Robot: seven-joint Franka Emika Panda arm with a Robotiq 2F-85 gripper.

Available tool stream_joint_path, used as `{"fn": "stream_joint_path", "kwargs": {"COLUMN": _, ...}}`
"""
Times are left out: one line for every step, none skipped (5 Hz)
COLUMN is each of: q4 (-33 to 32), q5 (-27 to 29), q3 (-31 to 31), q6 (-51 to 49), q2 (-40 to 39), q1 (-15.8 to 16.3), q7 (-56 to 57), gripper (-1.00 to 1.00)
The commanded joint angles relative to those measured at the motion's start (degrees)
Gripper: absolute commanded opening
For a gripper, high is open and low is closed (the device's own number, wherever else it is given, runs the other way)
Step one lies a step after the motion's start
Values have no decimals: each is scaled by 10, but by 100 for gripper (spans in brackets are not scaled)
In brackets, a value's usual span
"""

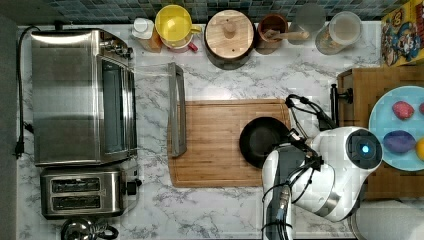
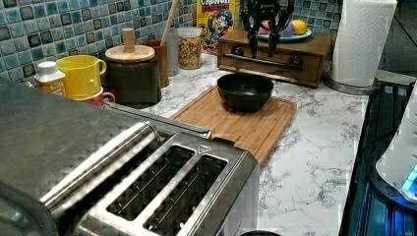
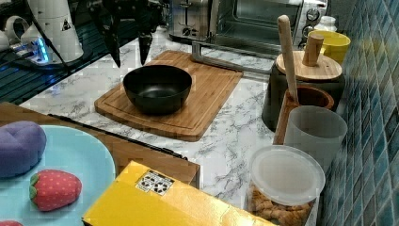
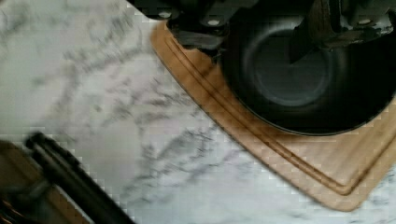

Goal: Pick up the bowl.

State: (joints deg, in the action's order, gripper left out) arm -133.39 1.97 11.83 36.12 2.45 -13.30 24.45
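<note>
Sitting upright on the wooden cutting board (image 3: 188, 94), the bowl (image 3: 157, 88) is at the board's end toward the top view's right, nr the edge. Bowl is black, glossy, w/ a duller grey inner bottom, nothing in it. Fingers (image 3: 128, 49) hang spread apart above it, holding nothing, tips clear of the rim; in the right view they sit above and toward the right view's left of the bowl. Wrist view has the bowl's rim (image 4: 299, 70) directly under the fingers, board corner just beside it on the marble worktop (image 1: 225, 210). Arm body (image 1: 320, 170) is over the board's corner at the top view's lower right. Along the tiled wall: yellow cup (image 1: 173, 24), round wooden lid (image 1: 229, 32) on a dark pot, brown utensil holder w/ spoon (image 1: 272, 30). Toaster oven (image 1: 82, 95) stands at the top view's left, well apart from the bowl.
</note>
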Motion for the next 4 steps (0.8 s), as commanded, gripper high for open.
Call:
{"fn": "stream_joint_path", "kwargs": {"q4": -86, "q5": 41, "q3": 16, "q6": 60, "q2": 35, "q1": -15, "q7": 87, "gripper": 0}}
{"fn": "stream_joint_path", "kwargs": {"q4": -87, "q5": 39, "q3": 20, "q6": 60, "q2": 28, "q1": -12, "q7": 81, "gripper": 0}}
{"fn": "stream_joint_path", "kwargs": {"q4": -98, "q5": 36, "q3": 17, "q6": 71, "q2": 27, "q1": -7, "q7": 86, "gripper": 0}}
{"fn": "stream_joint_path", "kwargs": {"q4": -115, "q5": 46, "q3": 7, "q6": 103, "q2": 20, "q1": -1, "q7": 105, "gripper": 0}}
